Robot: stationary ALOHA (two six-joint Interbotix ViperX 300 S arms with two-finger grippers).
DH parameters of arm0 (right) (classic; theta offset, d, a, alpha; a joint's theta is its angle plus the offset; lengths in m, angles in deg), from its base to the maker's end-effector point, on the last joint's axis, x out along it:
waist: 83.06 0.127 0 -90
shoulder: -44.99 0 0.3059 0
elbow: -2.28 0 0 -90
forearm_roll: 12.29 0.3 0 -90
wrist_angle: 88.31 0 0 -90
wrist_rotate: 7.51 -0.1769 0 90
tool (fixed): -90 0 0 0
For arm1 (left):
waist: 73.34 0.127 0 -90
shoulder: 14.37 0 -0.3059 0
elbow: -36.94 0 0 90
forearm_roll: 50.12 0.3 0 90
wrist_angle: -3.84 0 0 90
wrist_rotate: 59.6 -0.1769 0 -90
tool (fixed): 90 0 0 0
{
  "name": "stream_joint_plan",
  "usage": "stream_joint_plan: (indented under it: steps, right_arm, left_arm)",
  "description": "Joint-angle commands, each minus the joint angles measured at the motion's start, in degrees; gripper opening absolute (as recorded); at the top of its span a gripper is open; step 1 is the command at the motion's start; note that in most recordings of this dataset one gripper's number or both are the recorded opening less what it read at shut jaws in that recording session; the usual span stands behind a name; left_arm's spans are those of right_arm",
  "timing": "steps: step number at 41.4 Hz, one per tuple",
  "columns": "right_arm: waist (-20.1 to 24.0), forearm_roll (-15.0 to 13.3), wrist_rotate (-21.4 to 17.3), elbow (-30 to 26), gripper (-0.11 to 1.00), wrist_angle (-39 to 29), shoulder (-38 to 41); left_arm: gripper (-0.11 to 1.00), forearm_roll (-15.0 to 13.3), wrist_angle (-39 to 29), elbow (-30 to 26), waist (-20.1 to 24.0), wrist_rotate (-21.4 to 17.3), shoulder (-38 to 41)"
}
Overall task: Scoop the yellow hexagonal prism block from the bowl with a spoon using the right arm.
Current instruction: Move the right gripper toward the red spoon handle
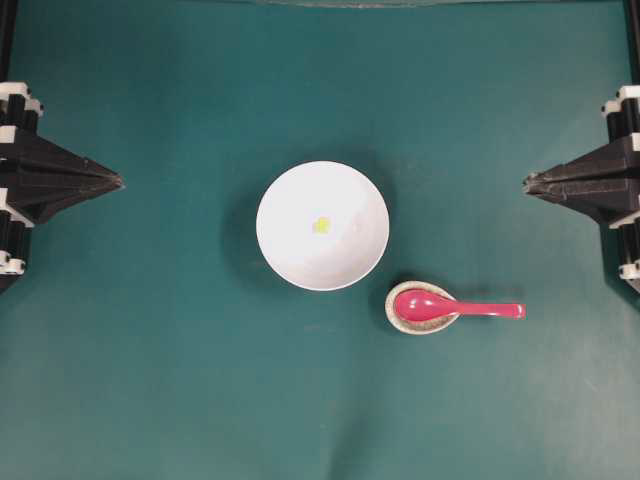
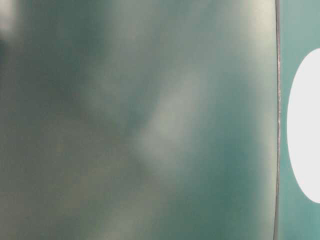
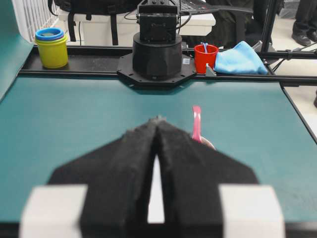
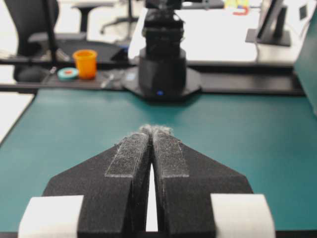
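Two arms frame my overhead view, one at each side edge, and between them spreads the green table mat (image 1: 150, 380), the biggest thing I can see. The white bowl (image 1: 322, 226) sits near the middle of the frame, a touch above centre, well apart from both arms. From the table-level camera I get almost nothing: a blurred grey-green surface fills the shot, with only a white curve of the bowl (image 2: 306, 125) at the right edge. The left gripper (image 1: 118, 182) points inward from the middle left, its jaws pressed together to a single tip, and my left wrist camera shows the same, the black pads meeting at the front. The right gripper (image 1: 527, 183) mirrors it at the middle right, jaws likewise closed on nothing; its wrist view shows the two pads touching along their length. Lower right of the bowl, just beside it, rests a small speckled dish (image 1: 418, 318), and the pink spoon (image 1: 455, 306) lies with its scoop in that dish and its handle running out to the right across the mat. Smallest of all, the yellow hexagonal prism block (image 1: 321, 225) lies inside the bowl, close to its centre.
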Motion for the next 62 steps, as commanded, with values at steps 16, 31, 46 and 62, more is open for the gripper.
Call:
stream_joint_plan:
  steps: [16,31,46,62]
  right_arm:
    - [0.2,0.1,-0.4,-1.1,0.01,0.4,0.4]
    - [0.2,0.9,-0.5,-1.1,0.55,-0.3,0.5]
    - [2.8,2.6,-0.7,1.4,0.56,4.1,5.7]
    - [10.0,9.6,-0.7,8.7,0.56,21.7,17.2]
  left_arm:
    - [0.00,0.2,-1.1,-1.6,-0.1,0.4,0.9]
    - [0.00,0.2,-1.3,-1.6,-0.1,0.3,0.9]
    - [0.00,0.2,-1.1,-1.6,0.0,0.3,0.4]
    - [0.00,0.2,-0.7,-1.6,-0.1,0.3,0.4]
